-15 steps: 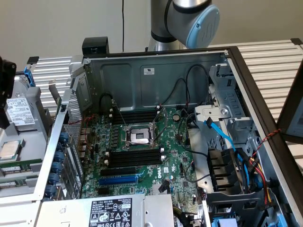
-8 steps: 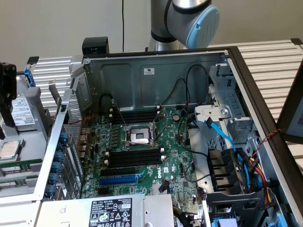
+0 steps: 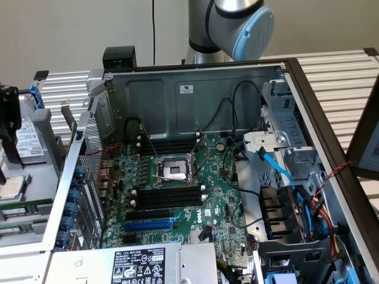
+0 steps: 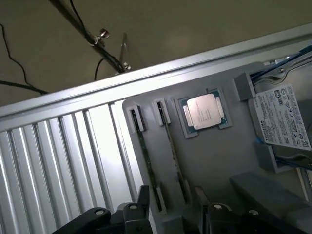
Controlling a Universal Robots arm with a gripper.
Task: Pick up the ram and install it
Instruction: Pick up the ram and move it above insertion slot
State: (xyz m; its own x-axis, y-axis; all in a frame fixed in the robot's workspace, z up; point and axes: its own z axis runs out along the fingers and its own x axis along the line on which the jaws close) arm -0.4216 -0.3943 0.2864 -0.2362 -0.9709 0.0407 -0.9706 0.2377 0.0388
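Observation:
Two green ram sticks stand edge-on in holders of a grey tray (image 4: 219, 161): one ram stick (image 4: 142, 146) and a second ram stick (image 4: 170, 146) beside it. My gripper (image 4: 171, 207) hangs over their near ends, open, with one black finger (image 4: 143, 197) on either side of the pair and nothing held. In the exterior view the ram sticks (image 3: 18, 210) lie on the tray at the far left, outside the computer case. The motherboard's long black slots (image 3: 169, 196) with white end clips stand empty, on both sides of the CPU socket (image 3: 175, 171).
A loose CPU chip (image 4: 204, 111) and a hard drive (image 4: 285, 117) also sit in the tray. The open case has a tall side wall (image 3: 71, 177) between tray and motherboard. Cables and a drive cage (image 3: 284, 219) crowd the exterior view's right.

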